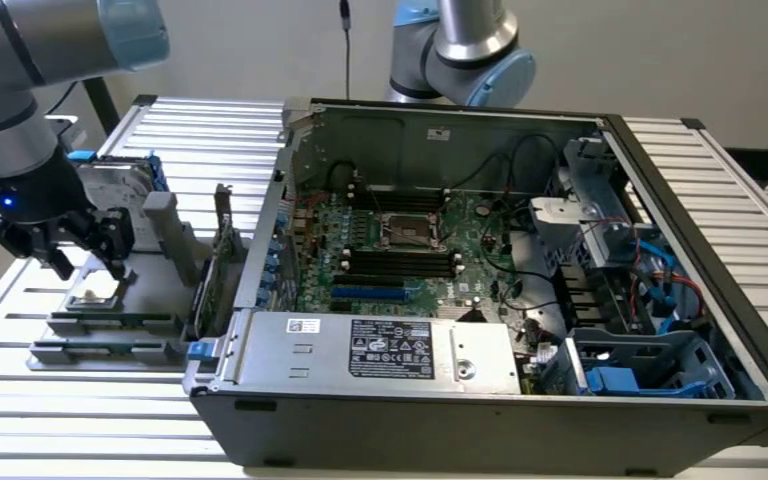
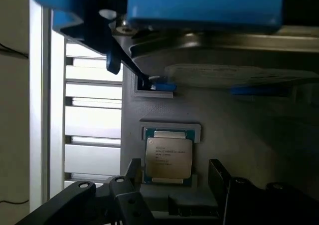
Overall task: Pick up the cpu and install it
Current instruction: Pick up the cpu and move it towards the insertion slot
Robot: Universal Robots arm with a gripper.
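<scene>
Claw [image 1: 88, 268] spread wide, directly over cpu [image 1: 95, 297]

silvery grey on top of the cpu [image 2: 168, 157], with rows of small dark print and a thin green rim. matte black all over the claw [image 1: 88, 270], with a small blue light [image 1: 8, 203] glowing above it. silver-grey on the arm [image 1: 11, 130], pale blue on its joint caps. plain mid grey for the tray [image 1: 144, 290] under the cpu. bright blue on the frame [image 2: 204, 5] of the dull silver hard drive [image 2: 224, 43]. white-silver on the desk [image 1: 91, 420], striped by dark grooves. dark grey for the computer case [image 1: 491, 425]; green on the motherboard [image 1: 484, 255], black on its memory slots [image 1: 398, 262]; silver on the power supply [image 1: 478, 355], with a black label [image 1: 391, 348] printed in white. blue on the cables [image 1: 664, 270] inside.
</scene>
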